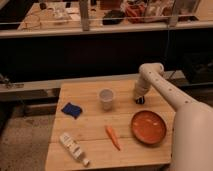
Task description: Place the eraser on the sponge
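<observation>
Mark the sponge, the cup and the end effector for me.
sponge [72,109], camera view, centre of the blue pad.
cup [106,99], camera view, its pale front wall.
end effector [140,100], camera view, dark tip, held low, picture-right of the cup.

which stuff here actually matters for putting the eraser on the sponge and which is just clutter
For the job: sponge, left of the cup; gripper, low over the table just right of the cup; eraser, not clearly told apart from the dark tip there.
Lying about: cup, plate, carrot, bottle.
</observation>
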`<state>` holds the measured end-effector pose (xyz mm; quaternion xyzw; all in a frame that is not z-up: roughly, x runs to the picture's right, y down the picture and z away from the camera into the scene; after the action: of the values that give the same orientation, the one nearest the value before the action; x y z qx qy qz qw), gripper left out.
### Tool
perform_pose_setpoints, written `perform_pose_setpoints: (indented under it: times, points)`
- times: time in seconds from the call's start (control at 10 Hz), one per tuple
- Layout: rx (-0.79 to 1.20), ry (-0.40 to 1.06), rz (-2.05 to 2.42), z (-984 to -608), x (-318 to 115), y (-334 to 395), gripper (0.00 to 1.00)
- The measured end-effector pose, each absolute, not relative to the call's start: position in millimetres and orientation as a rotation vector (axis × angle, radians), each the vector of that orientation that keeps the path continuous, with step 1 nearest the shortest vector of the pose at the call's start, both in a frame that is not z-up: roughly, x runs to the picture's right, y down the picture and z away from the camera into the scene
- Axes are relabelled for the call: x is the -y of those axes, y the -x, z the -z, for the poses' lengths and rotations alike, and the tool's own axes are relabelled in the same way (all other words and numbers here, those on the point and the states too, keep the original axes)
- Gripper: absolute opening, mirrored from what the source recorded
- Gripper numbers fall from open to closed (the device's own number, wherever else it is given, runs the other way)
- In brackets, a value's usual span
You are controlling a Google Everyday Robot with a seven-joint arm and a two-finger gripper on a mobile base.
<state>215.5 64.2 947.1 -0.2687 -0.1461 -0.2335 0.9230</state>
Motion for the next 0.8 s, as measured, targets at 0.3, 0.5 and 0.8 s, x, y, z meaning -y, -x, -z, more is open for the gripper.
perform_pose_setpoints:
  times: [0.3, 0.5, 0.8]
  points:
    - [0.339, 0.500, 0.551, -904.3, -59.8, -195.1, 0.55]
    - [0.346, 0.466, 0.597, -861.5, -47.1, -182.9, 0.72]
    - [0.332, 0.398, 0.727, -796.9, -10.2, -168.5, 0.80]
